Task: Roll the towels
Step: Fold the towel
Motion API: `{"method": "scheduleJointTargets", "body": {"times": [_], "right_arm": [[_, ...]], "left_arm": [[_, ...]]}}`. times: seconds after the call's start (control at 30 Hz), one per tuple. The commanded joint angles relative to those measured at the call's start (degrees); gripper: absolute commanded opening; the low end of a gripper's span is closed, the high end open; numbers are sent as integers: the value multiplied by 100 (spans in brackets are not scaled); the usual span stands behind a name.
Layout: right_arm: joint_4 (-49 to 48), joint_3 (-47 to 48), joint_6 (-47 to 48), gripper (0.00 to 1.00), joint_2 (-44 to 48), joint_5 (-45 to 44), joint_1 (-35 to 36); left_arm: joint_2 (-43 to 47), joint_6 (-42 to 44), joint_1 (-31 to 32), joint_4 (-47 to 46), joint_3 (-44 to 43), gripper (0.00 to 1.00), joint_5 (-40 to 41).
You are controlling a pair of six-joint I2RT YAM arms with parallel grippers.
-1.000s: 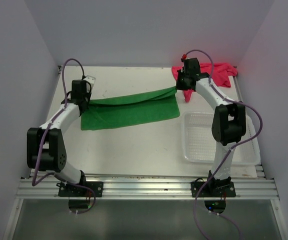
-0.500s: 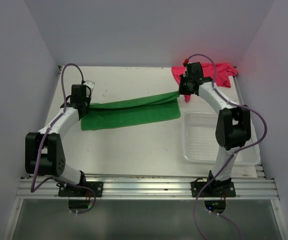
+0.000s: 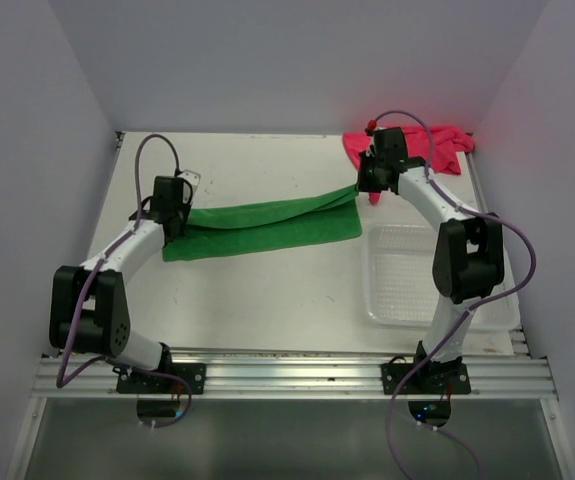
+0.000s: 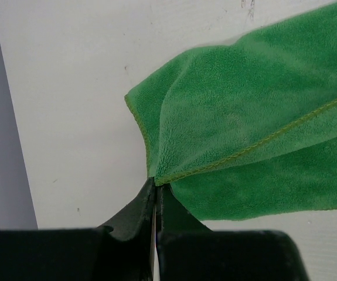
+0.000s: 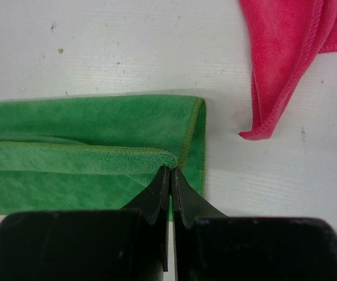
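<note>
Left claw [image 4: 156,187] on green towel [image 4: 244,117], white table [image 3: 267,290] (speckled), pale walls [image 3: 297,60]

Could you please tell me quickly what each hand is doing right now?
Left hand: closed, pinching one corner of the green towel.
Right hand: closed, pinching the opposite corner of the same towel.

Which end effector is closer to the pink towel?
Right. The right end effector pinches the green towel at its corner near the pink towel; the left end effector holds its other end, farther away.
</note>
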State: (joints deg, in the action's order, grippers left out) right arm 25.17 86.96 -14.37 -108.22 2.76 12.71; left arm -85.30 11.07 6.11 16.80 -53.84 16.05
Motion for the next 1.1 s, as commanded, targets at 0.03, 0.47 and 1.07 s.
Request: {"method": "scheduleJointTargets", "body": {"times": [0.03,0.47,1.07], "right_arm": [[-205,14,110,0,346,119,-41],[-196,-38,101,0,521,58,-40],[-276,-557,251,5,856,154,-40]], "left_arm": [[215,-96,171,122,155,0,240],[540,-246,233,16,190,0,899],[637,-149,242,-27,462,0,663]]}}
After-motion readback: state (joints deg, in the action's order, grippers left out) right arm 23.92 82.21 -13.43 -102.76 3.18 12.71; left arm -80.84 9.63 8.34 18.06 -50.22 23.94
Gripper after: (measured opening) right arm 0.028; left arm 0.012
